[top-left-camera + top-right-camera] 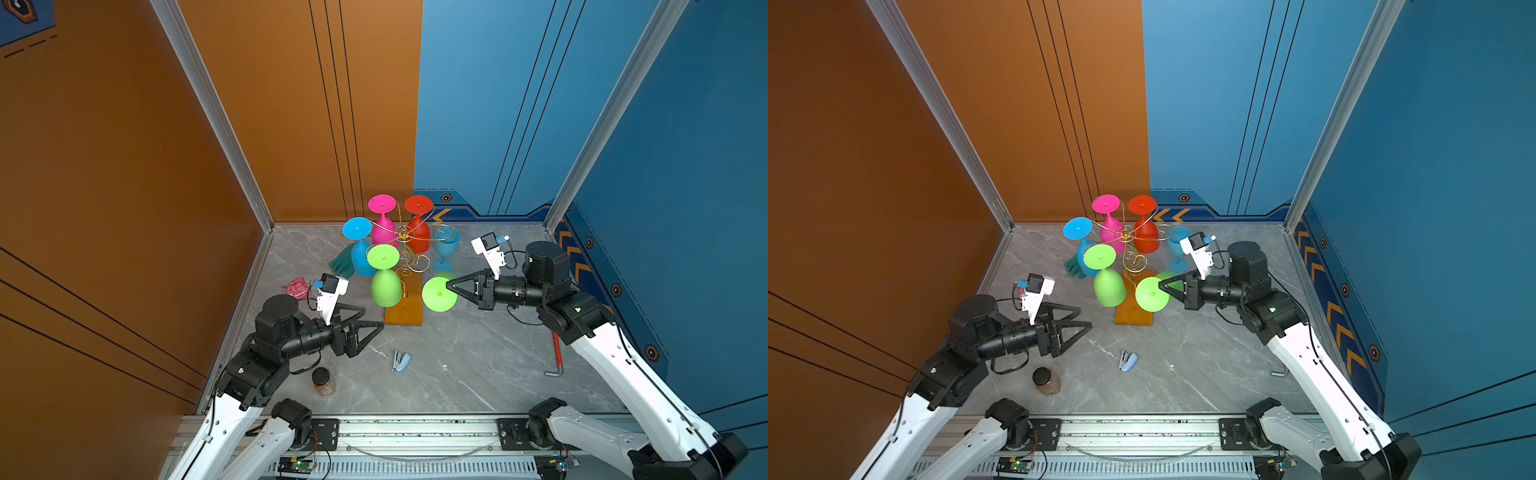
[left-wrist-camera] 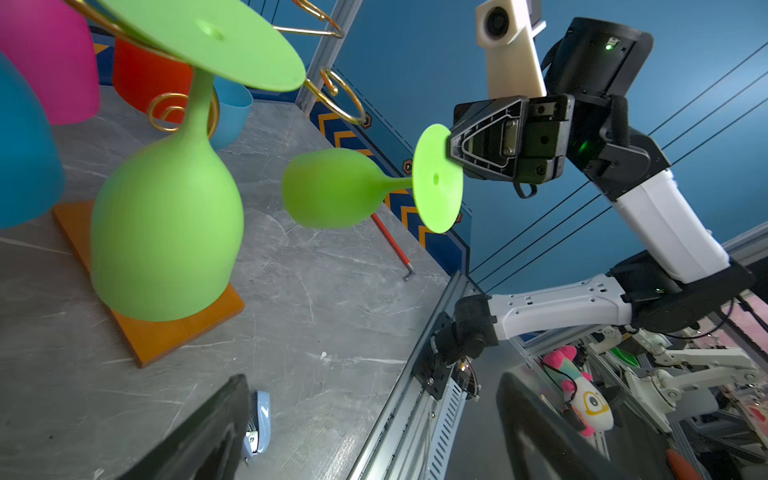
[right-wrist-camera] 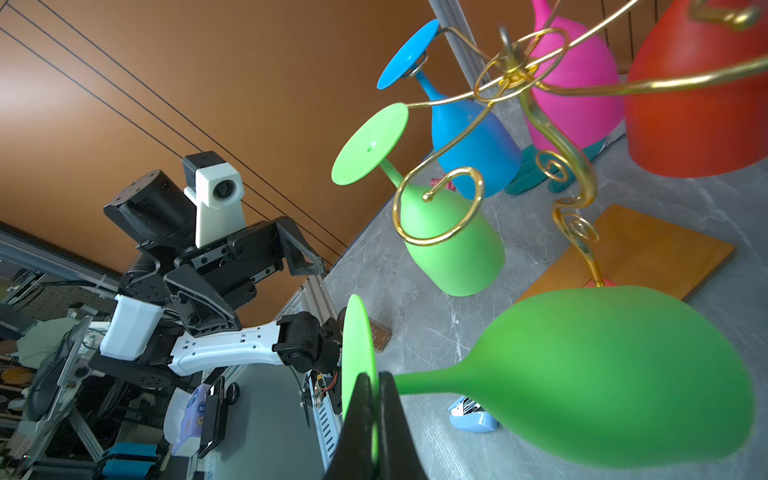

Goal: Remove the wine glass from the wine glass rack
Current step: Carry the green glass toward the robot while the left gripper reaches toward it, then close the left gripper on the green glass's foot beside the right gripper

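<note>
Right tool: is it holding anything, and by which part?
Yes. The right tool is shut on a green glass, pinching the edge of its foot. The left tool is open and holds nothing.

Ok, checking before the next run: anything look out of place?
A green wine glass is held sideways, clear of the wine glass rack, foot pinched in the right tool. A pale blue glass stands upright on the table, not hung.

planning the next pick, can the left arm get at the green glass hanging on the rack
Probably yes: the left gripper is open and close to the hanging green glass, with nothing between them in both top views.
</note>
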You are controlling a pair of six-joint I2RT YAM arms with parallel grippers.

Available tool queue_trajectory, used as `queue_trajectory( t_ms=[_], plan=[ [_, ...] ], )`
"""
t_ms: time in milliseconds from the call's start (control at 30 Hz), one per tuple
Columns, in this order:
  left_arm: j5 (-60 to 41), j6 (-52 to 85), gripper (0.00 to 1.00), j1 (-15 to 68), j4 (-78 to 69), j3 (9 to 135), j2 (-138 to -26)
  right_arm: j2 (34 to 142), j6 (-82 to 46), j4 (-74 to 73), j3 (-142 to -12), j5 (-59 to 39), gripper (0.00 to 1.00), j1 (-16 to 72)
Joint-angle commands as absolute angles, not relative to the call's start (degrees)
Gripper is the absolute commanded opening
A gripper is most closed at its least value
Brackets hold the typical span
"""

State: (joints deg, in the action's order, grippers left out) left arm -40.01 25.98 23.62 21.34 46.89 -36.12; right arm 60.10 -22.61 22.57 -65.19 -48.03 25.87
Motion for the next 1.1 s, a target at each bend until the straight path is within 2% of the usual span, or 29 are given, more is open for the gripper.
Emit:
queue_trajectory(
  t_ms=[0,200,300,533,633,700,900,1067],
  plan=[
    [-46.97,32.33,0.91,23.11,11.48,44.99,-36.16,59.40,-19.35,22.87,-64.36,-49.06,0.00,28.36],
    [-49.67,35.41,0.87,23.18,7.41,43.87,-37.47,60.41,-19.65,22.85,-64.19,-48.02,0.00,33.10],
    [-51.50,36.12,0.79,23.52,7.07,43.68,-38.36,61.36,-19.86,22.86,-64.41,-47.40,0.00,35.34],
    [-52.67,36.21,0.72,26.18,6.60,43.44,-39.15,63.43,-20.13,22.85,-65.54,-46.17,0.00,39.56],
    [-53.16,36.09,0.60,27.71,6.19,43.46,-40.02,64.26,-20.17,22.85,-66.17,-45.74,0.00,41.34],
    [-53.73,35.87,0.56,28.93,5.98,43.58,-40.65,64.75,-20.13,22.76,-66.56,-45.48,0.00,42.27],
    [-54.05,35.01,0.53,31.52,6.03,43.69,-42.07,65.57,-19.96,22.70,-67.09,-45.75,0.00,43.82],
    [-54.05,34.86,0.46,32.61,5.98,43.50,-42.80,65.57,-19.86,22.73,-67.25,-45.37,0.00,44.15]
  ],
)
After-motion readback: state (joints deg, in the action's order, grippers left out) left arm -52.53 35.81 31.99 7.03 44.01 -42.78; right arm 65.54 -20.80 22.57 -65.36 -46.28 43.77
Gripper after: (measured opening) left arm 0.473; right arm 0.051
